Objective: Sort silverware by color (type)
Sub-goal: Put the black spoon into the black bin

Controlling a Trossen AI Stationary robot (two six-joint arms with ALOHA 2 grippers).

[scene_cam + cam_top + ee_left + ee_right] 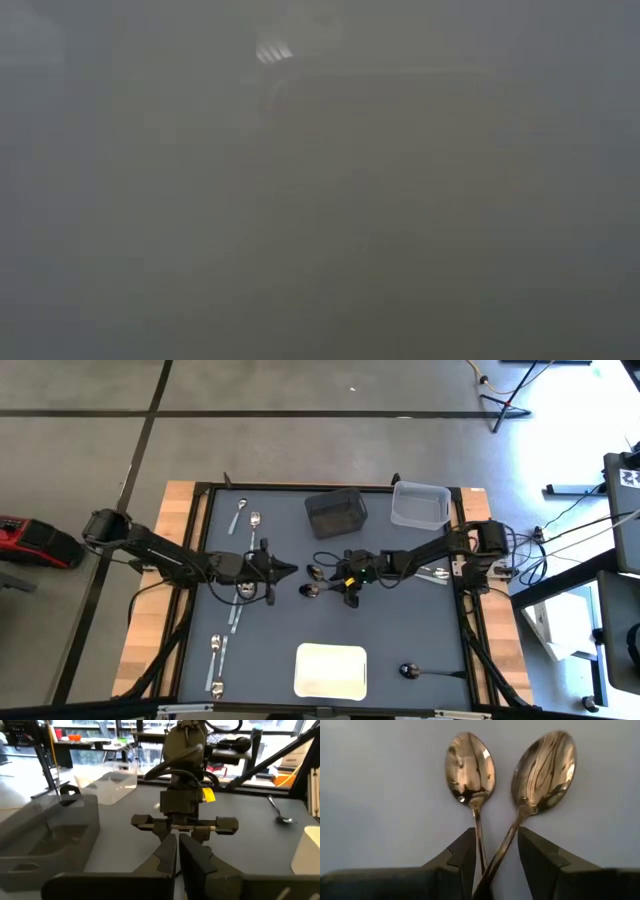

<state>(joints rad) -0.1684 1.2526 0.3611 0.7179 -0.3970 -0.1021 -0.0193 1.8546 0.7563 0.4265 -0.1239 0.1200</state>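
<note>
High view: the right gripper (pixel 330 580) lay low near mid-table over two crossed spoons (pixel 313 580), with the left gripper (pixel 290 569) facing it just beside them. Other silverware was spread well apart: silver spoons (pixel 247 517) at the far left, a pair (pixel 216 660) at the near left, and a dark spoon (pixel 412 671) at the near right. A dark bin (pixel 336 512) and a clear bin (pixel 420 504) stood at the far edge, a white tray (pixel 331 670) at the near edge.

Low view: fogged; nothing could be told.

Left wrist view: the left fingers (pixel 167 857) stood nearly together, holding nothing, pointed at the right arm.

Right wrist view: the fingers (pixel 465 852) stood parted around the crossed handles of two shiny spoons (pixel 470 767), bowls beyond the tips, not yet clamped.

Judgement: a pick was in hand. The next move called for closing on one handle only, or separating the pair first.
</note>
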